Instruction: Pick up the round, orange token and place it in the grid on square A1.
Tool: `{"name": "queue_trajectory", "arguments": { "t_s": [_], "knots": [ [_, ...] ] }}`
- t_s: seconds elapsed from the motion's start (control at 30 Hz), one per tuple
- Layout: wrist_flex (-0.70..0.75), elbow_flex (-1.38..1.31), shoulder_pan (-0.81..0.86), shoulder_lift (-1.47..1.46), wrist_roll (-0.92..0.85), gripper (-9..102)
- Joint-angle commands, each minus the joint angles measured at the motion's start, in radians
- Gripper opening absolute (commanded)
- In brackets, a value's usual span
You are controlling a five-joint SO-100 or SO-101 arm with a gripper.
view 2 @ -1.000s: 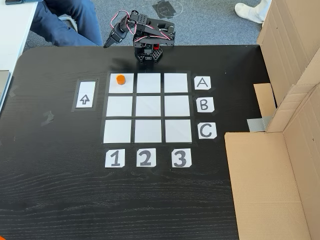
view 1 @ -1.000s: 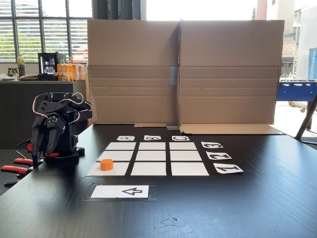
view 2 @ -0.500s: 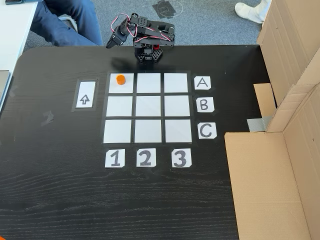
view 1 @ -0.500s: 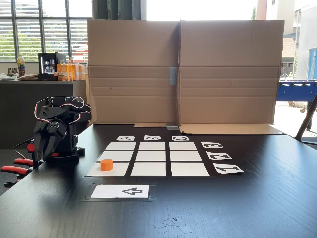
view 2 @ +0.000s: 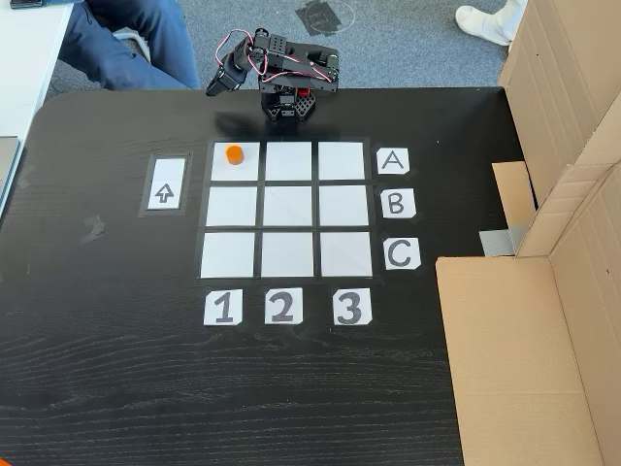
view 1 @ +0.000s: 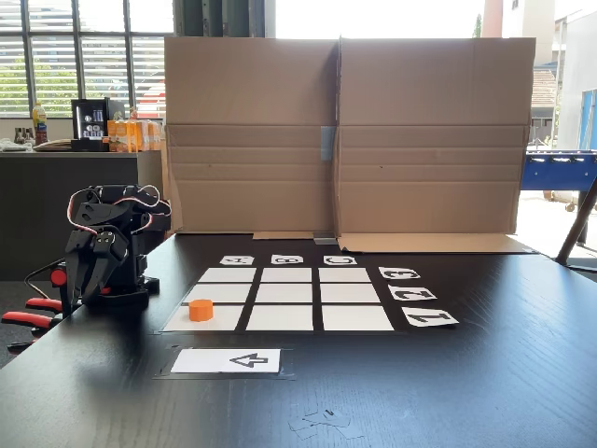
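Daylight strong, entering through rear windows (view 1: 84, 56) in low fixed view; panes overexposed, white. Glossy black table (view 1: 485, 373) carries pale sheen there. High fixed view evenly lit, soft shadow under arm (view 2: 281, 83). Both pictures sharp, no motion blur, no notable edge distortion.

A black wood-grain table (view 2: 116, 388) is seen in both fixed views. A white card with a black arrow (view 2: 166, 192) lies flat on it. Tall cardboard panels (view 1: 345, 135) are stood upright along 1 table edge, with a flattened flap (view 2: 514, 359) laid on the surface. Scraps of clear tape (view 1: 322, 422) are scattered near the front edge. A seated person's blue-trousered legs (view 2: 126, 44) are visible beyond the table.
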Motion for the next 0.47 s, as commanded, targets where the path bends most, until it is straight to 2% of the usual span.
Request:
{"name": "queue_trajectory", "arguments": {
  "t_s": [0.0, 0.43],
  "knots": [
    [-0.011, -0.002, -0.008, 0.008, -0.005, 4],
    [-0.011, 0.0, -0.008, 0.017, 0.006, 4]
  ]
}}
